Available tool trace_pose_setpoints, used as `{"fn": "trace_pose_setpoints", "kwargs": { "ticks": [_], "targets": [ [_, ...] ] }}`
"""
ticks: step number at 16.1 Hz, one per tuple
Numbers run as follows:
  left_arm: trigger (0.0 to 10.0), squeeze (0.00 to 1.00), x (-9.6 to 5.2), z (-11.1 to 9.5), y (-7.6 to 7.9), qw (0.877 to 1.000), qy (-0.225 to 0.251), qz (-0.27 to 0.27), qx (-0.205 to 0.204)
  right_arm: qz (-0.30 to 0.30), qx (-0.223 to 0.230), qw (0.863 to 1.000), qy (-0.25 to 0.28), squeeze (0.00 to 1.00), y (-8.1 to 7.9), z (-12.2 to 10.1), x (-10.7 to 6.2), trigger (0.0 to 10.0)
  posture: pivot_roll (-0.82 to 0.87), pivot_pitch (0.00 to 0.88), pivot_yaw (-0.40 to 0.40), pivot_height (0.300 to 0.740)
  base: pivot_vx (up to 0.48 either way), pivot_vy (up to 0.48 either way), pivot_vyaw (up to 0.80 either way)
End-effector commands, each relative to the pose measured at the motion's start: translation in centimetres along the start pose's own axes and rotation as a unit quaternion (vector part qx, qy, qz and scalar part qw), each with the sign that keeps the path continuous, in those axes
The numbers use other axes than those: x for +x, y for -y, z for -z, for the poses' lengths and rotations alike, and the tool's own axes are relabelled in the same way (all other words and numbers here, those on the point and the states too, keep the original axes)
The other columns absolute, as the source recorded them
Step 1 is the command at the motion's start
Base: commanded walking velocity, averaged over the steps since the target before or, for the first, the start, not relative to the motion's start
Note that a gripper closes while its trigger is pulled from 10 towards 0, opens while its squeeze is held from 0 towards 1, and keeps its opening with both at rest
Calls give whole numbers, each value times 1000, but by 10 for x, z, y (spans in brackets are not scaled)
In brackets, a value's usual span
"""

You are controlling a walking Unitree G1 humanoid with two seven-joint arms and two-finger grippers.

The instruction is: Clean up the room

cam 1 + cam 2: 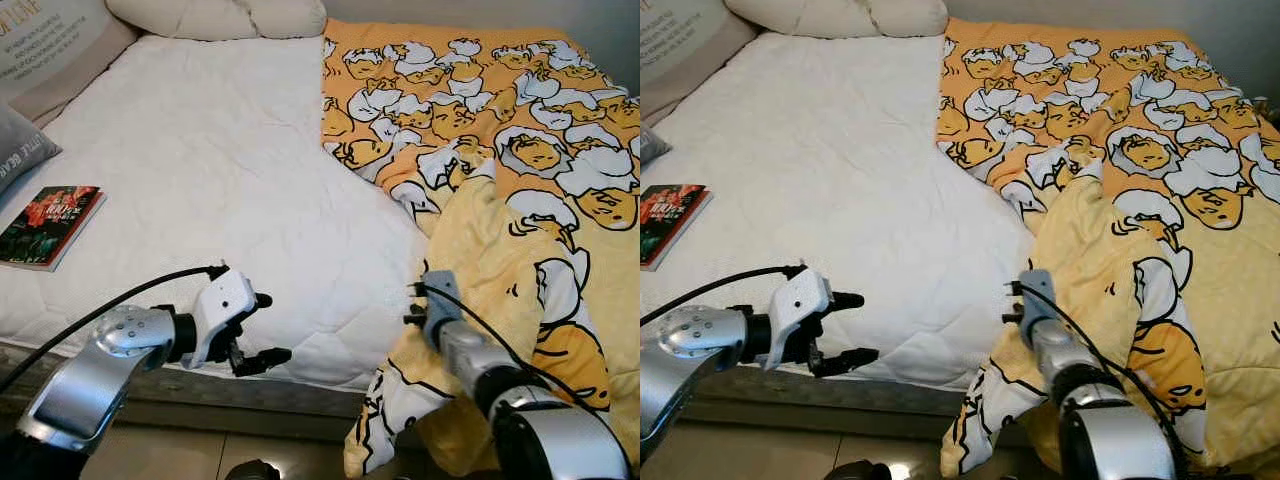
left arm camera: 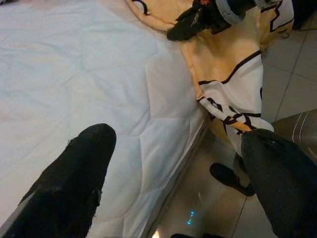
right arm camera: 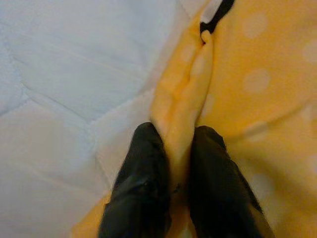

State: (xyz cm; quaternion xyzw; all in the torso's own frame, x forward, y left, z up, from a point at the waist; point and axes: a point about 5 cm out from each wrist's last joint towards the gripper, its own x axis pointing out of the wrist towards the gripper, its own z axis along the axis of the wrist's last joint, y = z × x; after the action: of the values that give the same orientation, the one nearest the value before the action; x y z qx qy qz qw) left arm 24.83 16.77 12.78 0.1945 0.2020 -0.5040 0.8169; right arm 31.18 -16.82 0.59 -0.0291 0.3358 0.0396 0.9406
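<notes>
Head views: a bed with a white mattress point(image 1: 200, 150) carries a yellow cartoon-print blanket point(image 1: 500, 130) that covers only the robot's right half; its near edge is folded back on itself and droops over the bedside toward the tiled floor point(image 2: 287, 74). A book point(image 1: 48, 225) lies near the left edge of the mattress, with pillows point(image 1: 215, 17) at the head of the bed. The left gripper point(image 1: 262, 330) hovers at the near edge of the mattress, fingers spread and holding nothing; the right gripper point(image 1: 418, 303) reaches into the folded blanket edge. Left wrist view: the two black fingers point(image 2: 74, 183) stand wide apart above the bare mattress, and the right gripper is seen across from them, buried in the blanket fold beside the hanging corner. Right wrist view: the right fingers point(image 3: 141, 188) are clenched on a pinched ridge of yellow blanket, just where it meets the white mattress. Judged progress: the tidying is at an early stage; the blanket is grasped but not yet drawn across the uncovered half, its corner hangs off the bed, and the book remains to be put away.
</notes>
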Motion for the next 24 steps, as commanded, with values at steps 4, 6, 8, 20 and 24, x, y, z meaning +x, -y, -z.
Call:
{"fn": "trace_pose_setpoints", "kwargs": {
  "ticks": [4, 6, 8, 20, 24],
  "targets": [
    [10000, 1000, 3, -3, -4, 1000, 1, 3, 12, -132, 26, 988, 70, 0, -5, -11, -5, 0, 53, 49, 36, 740, 0, 0, 0],
    [10000, 1000, 2, -4, -6, 1000, 2, 3, 14, -354, -20, 930, 94, 0, -25, -7, -23, 0, 48, 42, 40, 740, 0, 0, 0],
    [10000, 1000, 1, -4, -6, 1000, 1, 4, 15, -484, -53, 869, 91, 0, -31, 3, -50, 0, 45, 37, 41, 740, 0, 0, 0],
    [10000, 1000, 1, -5, -7, 999, -2, 17, 27, -564, -126, 816, 32, 1000, -37, 39, -110, 10000, 43, 26, 63, 740, 0, 0, 0],
    [10000, 1000, -2, -4, -7, 999, -3, 19, 28, -588, -104, 801, 44, 1000, -45, 27, -117, 10000, 50, 31, 60, 740, 0, 0, 0]
  ]
}}
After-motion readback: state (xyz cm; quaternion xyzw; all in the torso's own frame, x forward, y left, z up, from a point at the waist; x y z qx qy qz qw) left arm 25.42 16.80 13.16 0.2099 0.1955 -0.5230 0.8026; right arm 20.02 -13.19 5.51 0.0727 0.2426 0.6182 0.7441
